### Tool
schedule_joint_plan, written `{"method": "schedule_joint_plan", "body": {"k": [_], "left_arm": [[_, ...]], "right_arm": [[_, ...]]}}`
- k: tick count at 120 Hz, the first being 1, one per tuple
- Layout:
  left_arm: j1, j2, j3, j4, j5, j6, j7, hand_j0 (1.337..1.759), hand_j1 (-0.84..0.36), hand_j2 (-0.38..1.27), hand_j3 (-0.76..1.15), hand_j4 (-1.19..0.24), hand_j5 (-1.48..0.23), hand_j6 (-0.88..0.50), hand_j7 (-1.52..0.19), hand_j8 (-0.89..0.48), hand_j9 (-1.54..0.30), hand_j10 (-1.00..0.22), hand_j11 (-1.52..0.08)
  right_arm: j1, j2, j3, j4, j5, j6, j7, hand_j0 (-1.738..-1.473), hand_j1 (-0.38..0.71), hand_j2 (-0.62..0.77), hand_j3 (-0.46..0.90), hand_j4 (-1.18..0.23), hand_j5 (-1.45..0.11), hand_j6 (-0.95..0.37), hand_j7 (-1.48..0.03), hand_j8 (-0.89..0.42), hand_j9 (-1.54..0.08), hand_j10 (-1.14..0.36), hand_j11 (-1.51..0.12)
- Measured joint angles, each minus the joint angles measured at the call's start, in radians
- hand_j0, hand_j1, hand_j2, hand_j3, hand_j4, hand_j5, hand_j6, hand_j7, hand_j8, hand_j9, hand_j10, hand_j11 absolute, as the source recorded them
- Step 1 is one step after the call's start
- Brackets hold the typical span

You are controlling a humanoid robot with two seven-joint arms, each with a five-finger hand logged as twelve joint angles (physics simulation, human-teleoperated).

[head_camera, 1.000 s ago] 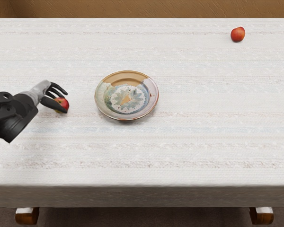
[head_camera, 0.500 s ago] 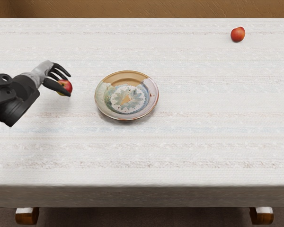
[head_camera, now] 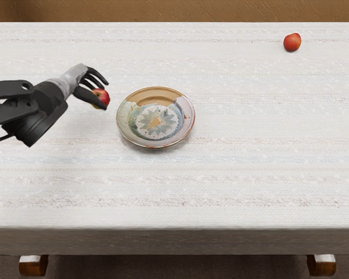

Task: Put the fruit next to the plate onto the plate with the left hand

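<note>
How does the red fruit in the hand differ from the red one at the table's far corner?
The small red fruit is grasped and partly hidden by the left hand; the round red fruit at the far right of the white table lies free and fully visible. The grasped one is just left of the patterned ceramic plate; the free one is far from it. Both are round and red.

The white tablecloth (head_camera: 232,174) is a coarse, matt weave, the plate (head_camera: 155,90) near its middle looks like glazed ceramic with a soft shine, the fruit (head_camera: 102,96) in the left hand (head_camera: 84,84) and the second fruit (head_camera: 292,42) by the far right corner are smooth-skinned, and the hand's fingers (head_camera: 96,75) are matt black.
</note>
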Motion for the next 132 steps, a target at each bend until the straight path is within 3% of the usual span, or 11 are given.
{"method": "schedule_joint_plan", "body": {"k": [71,87,100,132], "left_arm": [[-0.010,-0.111,-0.004,0.005,-0.007,-0.014,-0.004,1.658,-0.32,0.31,0.00,-0.61,-0.80,-0.56,-0.80,-0.50,-0.80,-0.61,-0.80],[0.005,-0.119,-0.004,0.019,-0.023,-0.013,-0.044,1.658,-0.04,0.17,0.00,-0.35,-0.47,-0.34,-0.46,-0.30,-0.46,-0.35,-0.46],[-0.008,-0.104,-0.004,0.033,-0.031,-0.070,-0.058,1.658,0.11,0.10,0.00,-0.22,-0.28,-0.21,-0.28,-0.18,-0.28,-0.22,-0.28],[-0.031,0.228,-0.024,0.051,-0.111,-0.362,-0.065,1.658,0.27,0.03,0.00,-0.07,-0.09,-0.07,-0.09,-0.06,-0.09,-0.07,-0.09]], "right_arm": [[0.000,0.000,0.000,0.000,0.000,0.000,0.000,-1.658,-0.35,0.00,0.00,0.00,0.00,0.00,0.00,0.00,0.00,0.00,0.00],[0.000,0.000,0.000,0.000,0.000,0.000,0.000,-1.658,-0.35,0.00,0.00,0.00,0.00,0.00,0.00,0.00,0.00,0.00,0.00],[0.000,0.000,0.000,0.000,0.000,0.000,0.000,-1.658,-0.35,0.00,0.00,0.00,0.00,0.00,0.00,0.00,0.00,0.00,0.00],[0.000,0.000,0.000,0.000,0.000,0.000,0.000,-1.658,-0.35,0.00,0.00,0.00,0.00,0.00,0.00,0.00,0.00,0.00,0.00]]}}
